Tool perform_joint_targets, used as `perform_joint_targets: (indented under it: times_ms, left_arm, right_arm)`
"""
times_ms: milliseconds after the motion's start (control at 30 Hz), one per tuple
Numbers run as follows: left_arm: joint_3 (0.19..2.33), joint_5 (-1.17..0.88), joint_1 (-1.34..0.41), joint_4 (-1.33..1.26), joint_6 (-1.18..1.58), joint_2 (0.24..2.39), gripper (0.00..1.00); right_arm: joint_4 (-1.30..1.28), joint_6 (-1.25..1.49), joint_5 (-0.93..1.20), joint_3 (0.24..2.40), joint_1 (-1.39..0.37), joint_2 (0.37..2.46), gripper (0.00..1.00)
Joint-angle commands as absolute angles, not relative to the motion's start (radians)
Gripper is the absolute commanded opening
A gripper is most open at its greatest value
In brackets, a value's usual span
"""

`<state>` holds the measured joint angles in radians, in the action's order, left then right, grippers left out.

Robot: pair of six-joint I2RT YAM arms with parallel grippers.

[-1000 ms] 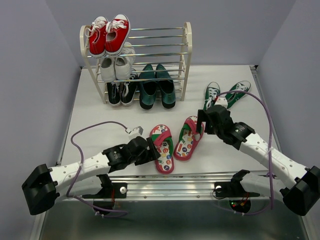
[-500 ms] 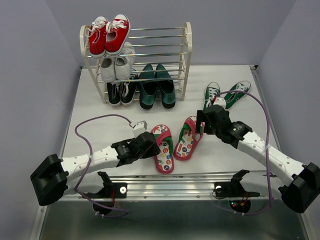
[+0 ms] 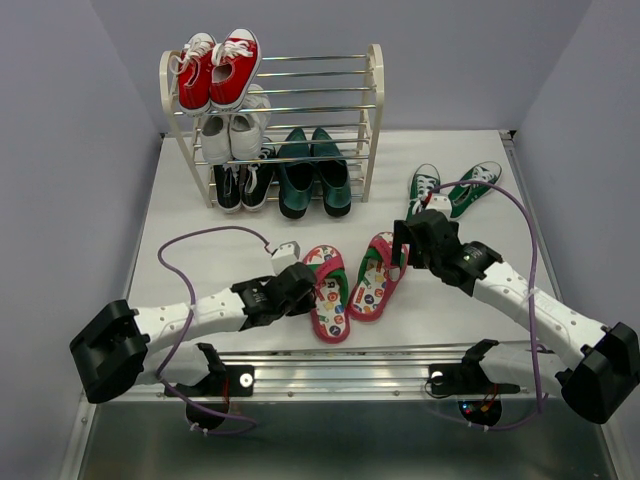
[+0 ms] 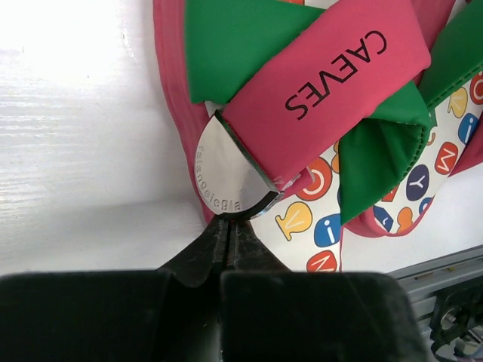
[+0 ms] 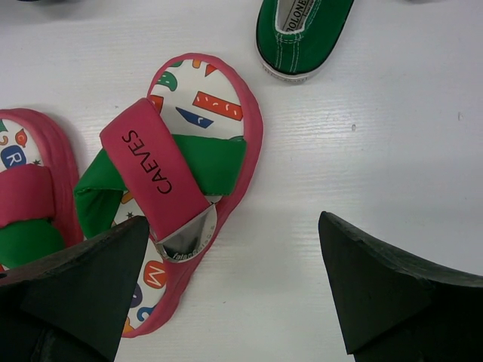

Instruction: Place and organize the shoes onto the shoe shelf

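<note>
**Left wrist view: claw shut at the flip-flop's rim, but has it got anything?**

My left gripper (image 4: 228, 222) is closed tight, its tips against the pink rim of the left flip-flop (image 4: 317, 83) by the silver tag. I can't tell if any sole is actually pinched. If I lift now it could slip off, or shove the shoe into the right flip-flop (image 5: 170, 188) just beside it. The right gripper (image 5: 234, 226) hangs wide open and empty over that one.

The green sneakers (image 3: 450, 190) lie loose near the right side, and the teal slip-ons (image 3: 313, 175) sit low on the shoe shelf (image 3: 372, 100). The table (image 3: 200, 220) is smooth, white and looks slippery. Plain lavender walls close it in.
</note>
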<state>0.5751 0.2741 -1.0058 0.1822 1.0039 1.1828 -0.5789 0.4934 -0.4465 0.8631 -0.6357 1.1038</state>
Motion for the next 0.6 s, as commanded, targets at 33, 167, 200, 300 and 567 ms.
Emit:
perform_joint_targets:
  times_ms: [33, 167, 200, 300, 567]
  left_arm:
    - [0.623, 0.339, -0.999, 0.187, 0.994, 1.148, 0.00]
    - [0.626, 0.382, -1.006, 0.198, 0.974, 1.074, 0.00]
    - [0.626, 0.388, -1.005, 0.198, 0.968, 1.046, 0.00]
    - [0.630, 0.399, -1.006, 0.192, 0.922, 0.996, 0.00]
    - [0.692, 0.397, -1.006, 0.204, 0.787, 0.873, 0.00]
  right_arm:
    - [-0.568, 0.489, -0.483, 0.894, -0.630, 1.098, 1.00]
    - [-0.568, 0.489, -0.489, 0.894, -0.630, 1.094, 1.00]
    - [-0.569, 0.489, -0.494, 0.894, -0.630, 1.092, 1.00]
    - [-0.569, 0.485, -0.502, 0.896, -0.630, 1.091, 1.00]
    - [-0.568, 0.479, -0.515, 0.900, -0.630, 1.091, 1.00]
